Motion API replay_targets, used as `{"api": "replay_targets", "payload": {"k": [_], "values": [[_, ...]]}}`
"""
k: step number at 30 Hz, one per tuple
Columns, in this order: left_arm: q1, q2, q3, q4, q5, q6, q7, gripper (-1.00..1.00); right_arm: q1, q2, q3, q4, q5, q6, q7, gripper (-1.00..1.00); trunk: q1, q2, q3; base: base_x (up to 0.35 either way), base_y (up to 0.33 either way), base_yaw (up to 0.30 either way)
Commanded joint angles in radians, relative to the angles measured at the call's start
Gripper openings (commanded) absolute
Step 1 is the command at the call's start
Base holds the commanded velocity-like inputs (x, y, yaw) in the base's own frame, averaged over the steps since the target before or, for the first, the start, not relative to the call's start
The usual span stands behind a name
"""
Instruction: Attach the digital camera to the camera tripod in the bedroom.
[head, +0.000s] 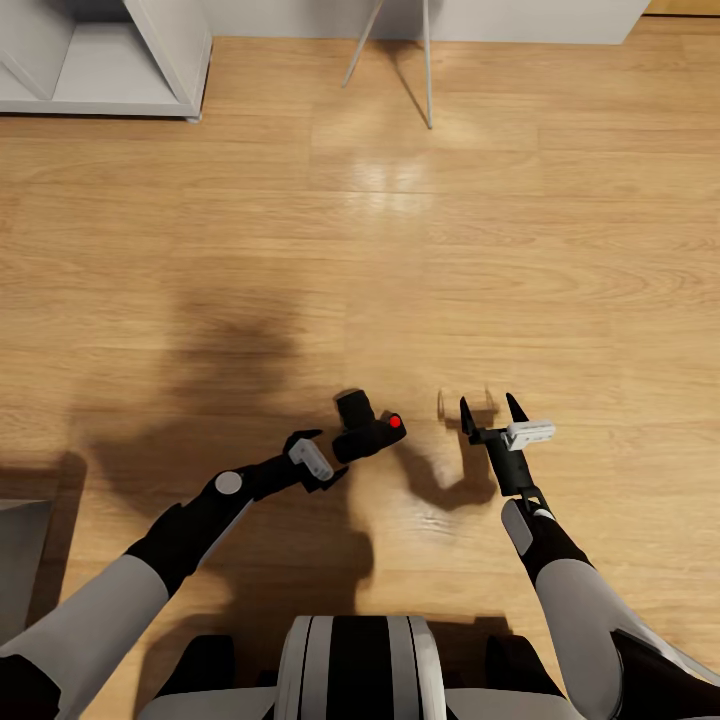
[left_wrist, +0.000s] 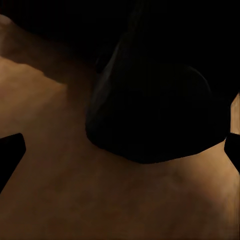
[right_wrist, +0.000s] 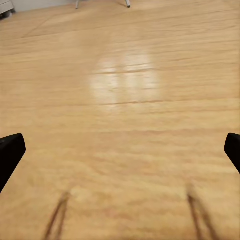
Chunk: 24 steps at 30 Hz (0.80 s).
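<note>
Above the wood floor (head: 300, 250), near centre, the left end effector (head: 335, 455) is open at the digital camera (head: 365, 430) — rigid, probably fragile, best held by its body; the right end effector (head: 492, 408) stands apart.
</note>
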Motion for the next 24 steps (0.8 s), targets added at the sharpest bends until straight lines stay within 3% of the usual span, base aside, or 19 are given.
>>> {"api": "replay_targets", "payload": {"k": [1, 11, 24], "values": [[-0.001, -0.001, -0.005, 0.000, 0.005, -0.002, 0.000, 1.00, -0.001, 0.001, -0.005, 0.000, -0.006, 0.000, 0.010, 1.00, 0.000, 0.000, 0.000, 0.000, 0.000, 0.000], [-0.001, -0.018, -0.025, 0.000, 0.005, 0.007, 0.000, 1.00, -0.001, 0.001, -0.005, 0.000, -0.006, 0.000, 0.010, 1.00, 0.000, 0.000, 0.000, 0.000, 0.000, 0.000], [0.000, -0.022, -0.034, 0.000, 0.005, 0.008, 0.001, 1.00, -0.001, 0.001, -0.005, 0.000, -0.006, 0.000, 0.010, 1.00, 0.000, 0.000, 0.000, 0.000, 0.000, 0.000]]}}
